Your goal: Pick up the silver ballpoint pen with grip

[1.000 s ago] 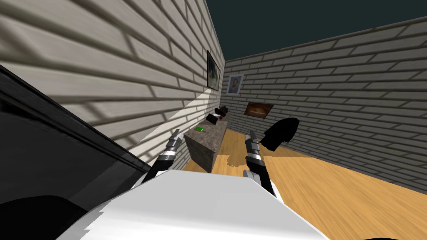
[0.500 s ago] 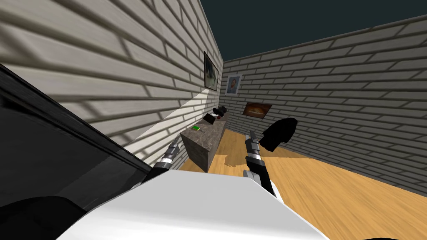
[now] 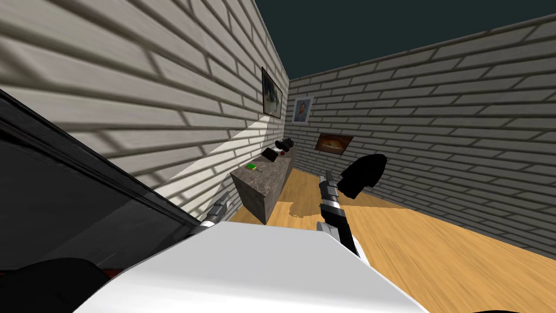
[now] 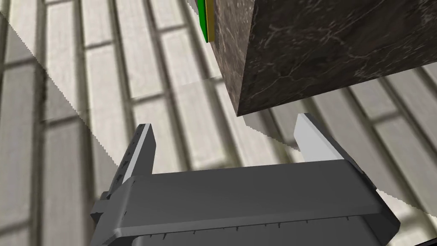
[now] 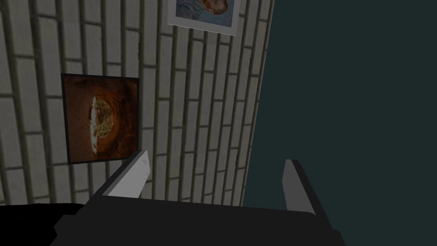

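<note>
A dark stone-patterned counter (image 3: 259,187) stands against the left brick wall, a short way ahead of me. On its top lies a small green item (image 3: 251,166) with a thin sliver beside it, too small to identify as the pen. My left gripper (image 3: 223,199) is low beside the wall, short of the counter's near end. In the left wrist view my left gripper (image 4: 225,124) is open and empty, pointing at the counter's corner (image 4: 333,47) and the green item's edge (image 4: 205,19). My right gripper (image 3: 327,175) is raised over the wooden floor; its fingers (image 5: 135,171) stand open, holding nothing.
Dark objects (image 3: 282,145) sit at the counter's far end. A black shape (image 3: 362,173) stands near the far wall, right of the counter. A large dark panel (image 3: 65,206) lies close on my left. Wooden floor (image 3: 434,244) spreads to the right.
My left gripper has sunk lower and drawn back toward my chest. The whole head view has shifted slightly, so I have moved a little. The right arm holds its pose.
</note>
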